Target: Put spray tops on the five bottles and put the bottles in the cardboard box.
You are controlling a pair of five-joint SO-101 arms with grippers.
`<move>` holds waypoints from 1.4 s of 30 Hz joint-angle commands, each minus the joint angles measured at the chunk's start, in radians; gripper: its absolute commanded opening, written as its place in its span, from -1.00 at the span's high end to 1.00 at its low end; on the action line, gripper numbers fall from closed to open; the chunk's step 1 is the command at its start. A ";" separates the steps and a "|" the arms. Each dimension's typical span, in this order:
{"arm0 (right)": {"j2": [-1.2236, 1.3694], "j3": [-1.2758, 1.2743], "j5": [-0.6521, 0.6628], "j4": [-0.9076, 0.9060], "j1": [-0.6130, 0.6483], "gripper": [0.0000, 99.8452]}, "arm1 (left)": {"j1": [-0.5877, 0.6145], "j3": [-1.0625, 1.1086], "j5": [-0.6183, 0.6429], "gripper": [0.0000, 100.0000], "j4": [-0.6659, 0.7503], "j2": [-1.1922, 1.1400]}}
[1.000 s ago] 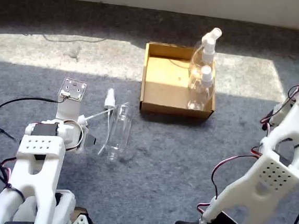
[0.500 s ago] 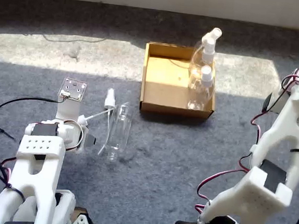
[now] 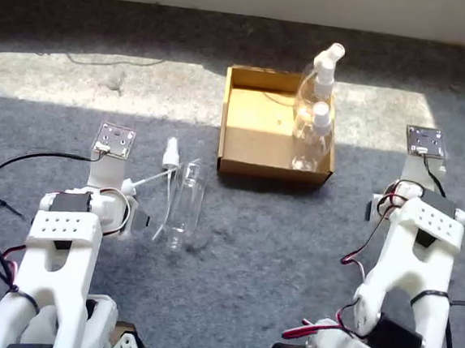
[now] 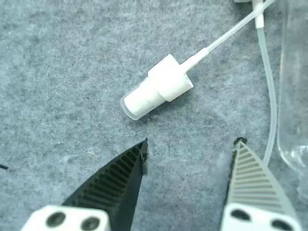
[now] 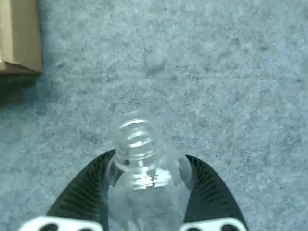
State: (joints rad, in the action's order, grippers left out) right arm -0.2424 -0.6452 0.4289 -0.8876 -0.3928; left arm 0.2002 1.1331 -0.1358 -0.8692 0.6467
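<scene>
**Light plastic parts, a thin tube to keep out of the way**

The left gripper (image 4: 191, 144) hovers low over the carpeted worktop (image 3: 277, 227) with its fingers spread. A white spray top (image 4: 156, 86) lies on its side just beyond their tips. It is probably very light and hard, and its tube (image 4: 231, 33) looks thin and bendy. The stubby collar seems the safest place to take hold (the tube would likely flex or slip).

The right gripper (image 5: 144, 178) has its fingers pressed against the shoulder of an uncapped clear bottle (image 5: 137, 144), with the open neck pointing away. The thin wall is probably smooth and easy to dent, so a gentle squeeze should be enough.

Just right of the left gripper lies another bare bottle (image 3: 185, 206). A second spray top (image 3: 171, 152) has its tube running alongside that bottle, close enough to snag a finger. The cardboard box (image 3: 225, 116) sits far centre and holds three capped bottles (image 3: 313, 136) against its right wall.
</scene>
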 commanded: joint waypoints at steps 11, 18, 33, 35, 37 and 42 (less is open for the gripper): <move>0.147 0.170 0.014 0.025 -0.024 0.70 | -0.019 -0.005 0.006 0.49 0.014 0.018; 0.153 0.177 0.141 -0.074 -0.018 0.64 | -0.018 -0.005 0.006 0.49 0.014 0.019; 0.151 0.177 0.295 -0.196 -0.016 0.37 | -0.018 -0.005 0.006 0.49 0.014 0.019; 0.154 0.177 0.334 -0.229 -0.004 0.37 | -0.016 -0.005 0.006 0.49 0.014 0.019; 0.156 0.177 0.319 -0.197 -0.002 0.37 | -0.016 -0.005 0.006 0.49 0.014 0.022; 0.157 0.173 0.298 -0.145 0.002 0.37 | -0.015 -0.005 0.006 0.49 0.014 0.022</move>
State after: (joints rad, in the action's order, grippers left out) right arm -0.0798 -0.5178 0.7342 -1.0564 -0.4020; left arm 0.2018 1.1331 -0.1358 -0.8677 0.6467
